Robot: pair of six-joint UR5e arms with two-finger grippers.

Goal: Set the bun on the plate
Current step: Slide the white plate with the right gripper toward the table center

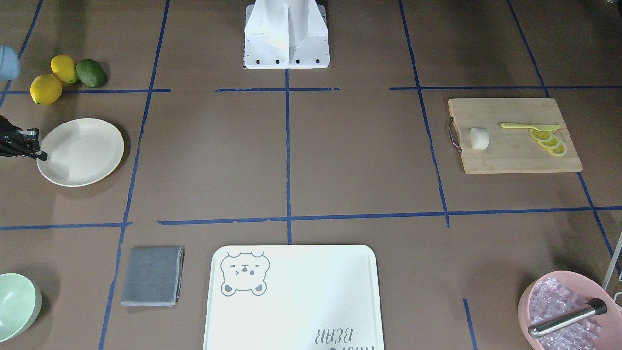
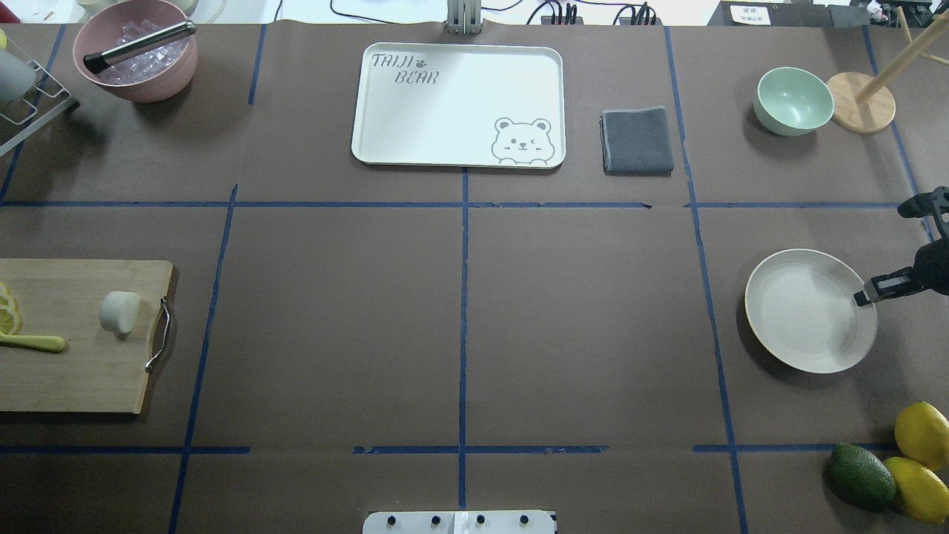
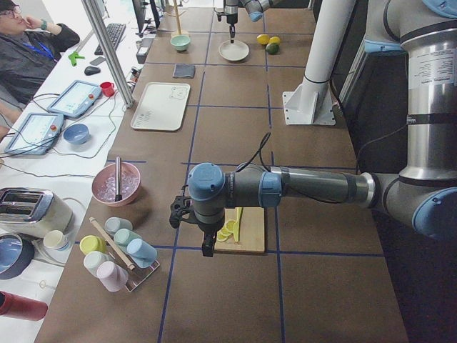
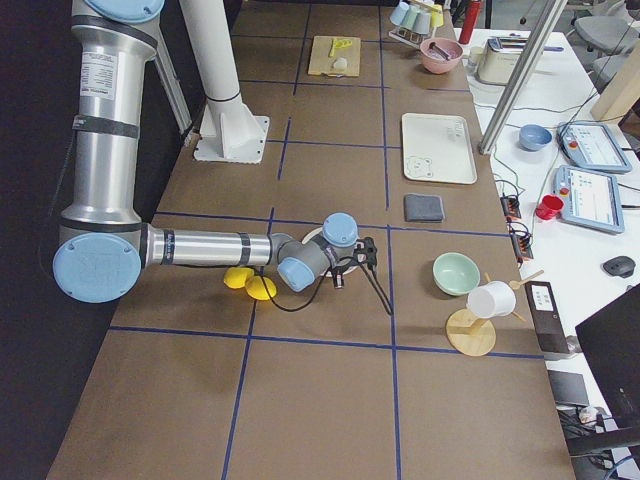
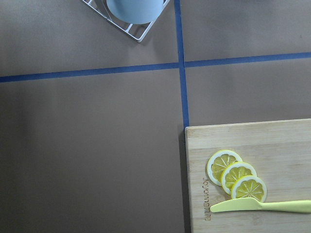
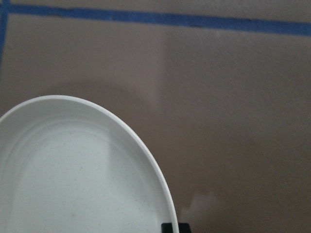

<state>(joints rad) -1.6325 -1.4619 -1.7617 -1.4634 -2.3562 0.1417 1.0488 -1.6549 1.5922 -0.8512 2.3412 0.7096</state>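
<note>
Inspector: Plate status, right wrist view?

Technician: It is held by its rim just off the counter, on the robot's right side. Right pincer is nearly closed. One fingertip sits inside the plate's outer rim and the other is just outside it. Contact with the rim is confirmed.

Inspector: Bun location?

Technician: On the wooden cutting board at the opposite end of the counter, well apart from the plate. It sits at the board's end nearer the counter's centre. Lemon slices and a yellow knife lie apart from it on the same board.

Inspector: Left pincer?

Technician: Hangs near the board's lemon-slice end. Whether it is wide or narrow cannot be told.
</note>
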